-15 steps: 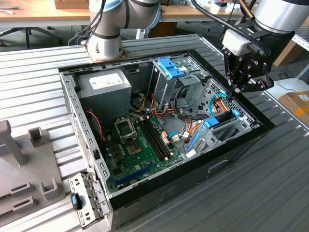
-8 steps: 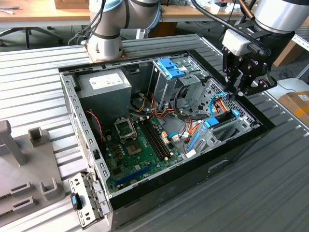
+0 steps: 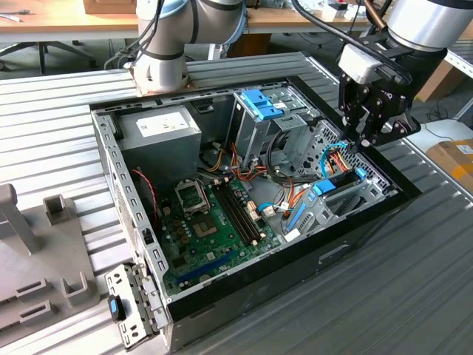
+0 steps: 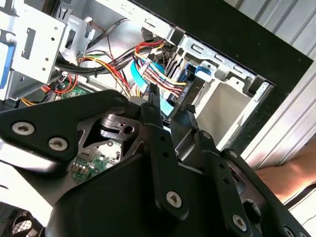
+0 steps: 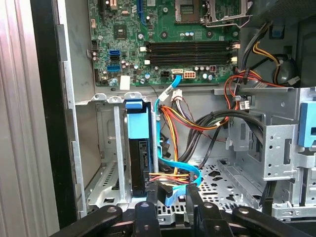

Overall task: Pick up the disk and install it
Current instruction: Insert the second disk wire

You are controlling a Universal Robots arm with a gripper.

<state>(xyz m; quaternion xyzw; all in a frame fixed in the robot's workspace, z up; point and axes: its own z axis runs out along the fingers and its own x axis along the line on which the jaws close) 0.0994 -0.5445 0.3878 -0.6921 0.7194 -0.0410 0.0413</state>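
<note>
An open desktop computer case (image 3: 140,244) is shown lying on a ribbed metal table (image 3: 414,281), seen from above in the exterior view. The green motherboard (image 3: 211,222) fills the centre of the frame, a grey power supply (image 3: 159,133) sits at upper left, and a tall grey drive cage with a blue latch (image 3: 260,103) stands at upper centre.

The gripper (image 3: 353,146) is seen at the upper right of the exterior view, hanging just above the case's right-hand corner. Its two black fingers (image 5: 147,210) are spread a little way apart and nothing is pinched between them; in the first wrist view a gap can be seen between the tips, with cables behind.

The disk (image 3: 341,183), black with bright blue rails, is found at the right of centre in the exterior view, seated on edge in a grey metal bay (image 3: 369,194) along the case's front wall. In the first wrist view the disk (image 5: 138,148) appears as a tall blue-and-black slab at lower centre, its long axis running up the frame from the fingertips toward the motherboard. The gripper is placed directly at the disk's near end, where a bundle of red, yellow and orange wires (image 5: 170,175) and a light-blue cable (image 5: 180,168) are plugged in. The disk therefore lies straight ahead of and just below the fingertips, very close, though contact cannot be confirmed.
</note>
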